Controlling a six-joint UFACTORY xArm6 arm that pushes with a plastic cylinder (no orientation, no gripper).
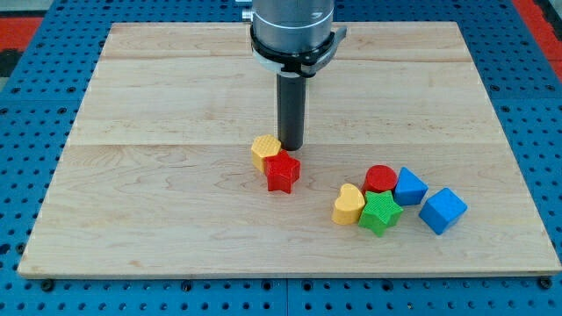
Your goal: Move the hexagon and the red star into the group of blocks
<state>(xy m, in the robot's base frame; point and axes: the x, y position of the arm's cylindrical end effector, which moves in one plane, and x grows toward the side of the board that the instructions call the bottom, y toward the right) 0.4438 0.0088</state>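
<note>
Camera view: my tip (pixel 291 146) touches yellow hexagon (pixel 264 149), above red star (pixel 282 172).

The hexagon (pixel 264 148) is yellow and the star (pixel 282 172) is red. The board (pixel 158 105) is pale wood, on a blue pegboard (pixel 26 123).

A pale wooden board (pixel 176 88) lies beneath my tip (pixel 291 147) and spreads out on every side of it. A blue perforated table (pixel 26 290) surrounds the board, with red patches (pixel 13 31) at the view's top corners, well apart from my tip
</note>
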